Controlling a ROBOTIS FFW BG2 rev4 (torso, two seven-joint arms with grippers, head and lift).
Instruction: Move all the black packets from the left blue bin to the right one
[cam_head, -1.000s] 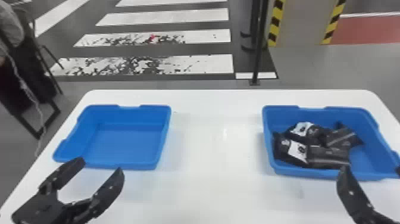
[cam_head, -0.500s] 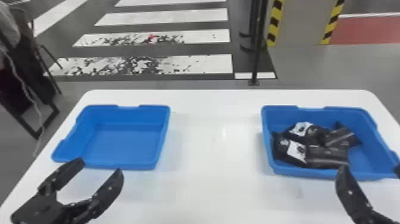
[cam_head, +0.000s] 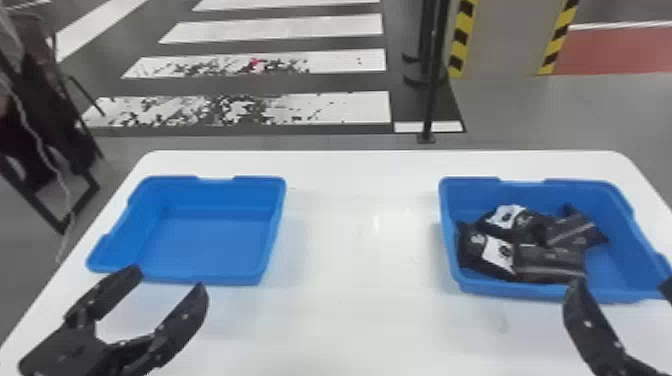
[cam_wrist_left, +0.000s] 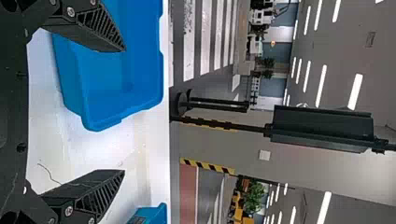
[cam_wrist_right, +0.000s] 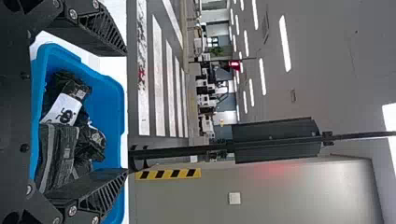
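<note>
Beyond the white table (cam_head: 360, 325), a striped crossing (cam_head: 330, 105) was painted across the grey floor. The left claw (cam_head: 167, 280) was open with nothing between its fingers, and just ahead of it sat the left blue bin (cam_head: 235, 279), showing its bare blue floor. The right claw (cam_head: 621, 286) was spread too, holding nothing, close to the near wall of the right blue bin (cam_head: 500, 291). The black packets (cam_head: 550, 260) lay inside that bin, ahead of the right claw and mostly to its left, overlapping so much that their number could not be told.

The transfer looked finished, so the next move called for no more than drawing both claws back without snagging the rim. The packets seemed light and soft, with a sheen that suggested slippery film; the contents could not be judged. Should one need straightening, a gentle pinch across its middle would serve better than a corner, which might slide free. Closing deep in the heap could catch two at once.
</note>
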